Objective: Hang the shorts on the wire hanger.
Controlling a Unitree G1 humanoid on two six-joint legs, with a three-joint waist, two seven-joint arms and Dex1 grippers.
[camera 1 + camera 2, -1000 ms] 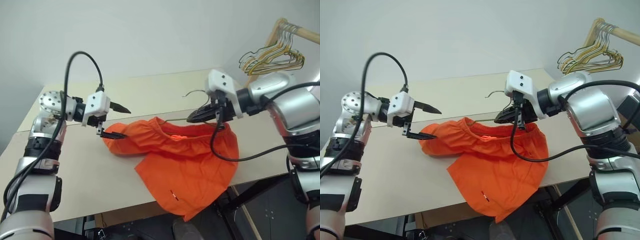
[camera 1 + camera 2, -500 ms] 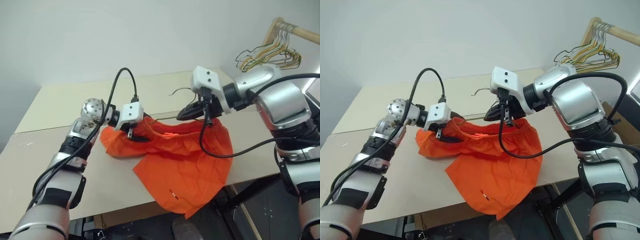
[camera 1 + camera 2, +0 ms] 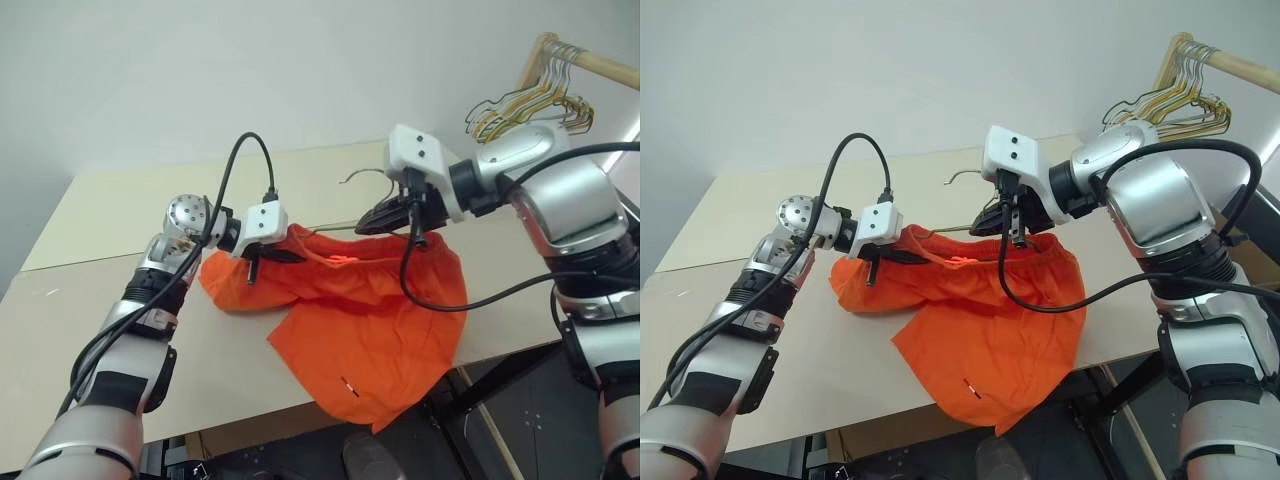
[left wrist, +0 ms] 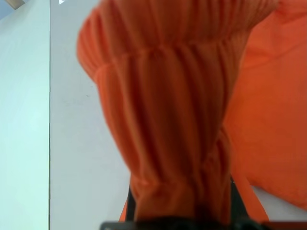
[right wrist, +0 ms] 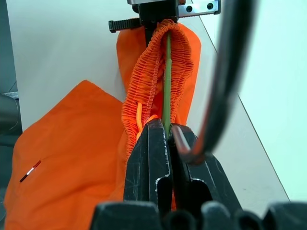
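Fingers [image 5: 156, 158] of the right gripper [image 3: 385, 215] are pressed together on the wire hanger [image 5: 166, 81]; its thin greenish wire runs straight out from between the black fingertips, and gathered orange waistband lies against the fingers on both sides of that wire. In the head views this gripper hangs above the table [image 3: 120, 215] at the right end of the raised waistband, and the hanger's small hook [image 3: 362, 178] curls up just behind it.

Across from it, the left gripper [image 3: 283, 254] is clamped on the other end of the waistband. Its wrist view has the ruched elastic of the shorts [image 3: 370, 320] bunched between the two dark fingers [image 4: 130, 203], which pinch the fabric from either side. The right wrist view looks along the wire to this same gripper, with the wire passing inside the slack loop of waistband toward it.

Between the two grippers the waistband is lifted off the table and hangs slack and open around the wire. The remaining fabric sags from it, spreads over the pale tabletop, and droops past the near edge, where a tiny white mark [image 3: 348, 386] sits on the cloth. A bunch of yellow and dark hangers [image 3: 530, 100] hangs on a wooden rail [image 3: 600, 65] well apart at the far right.
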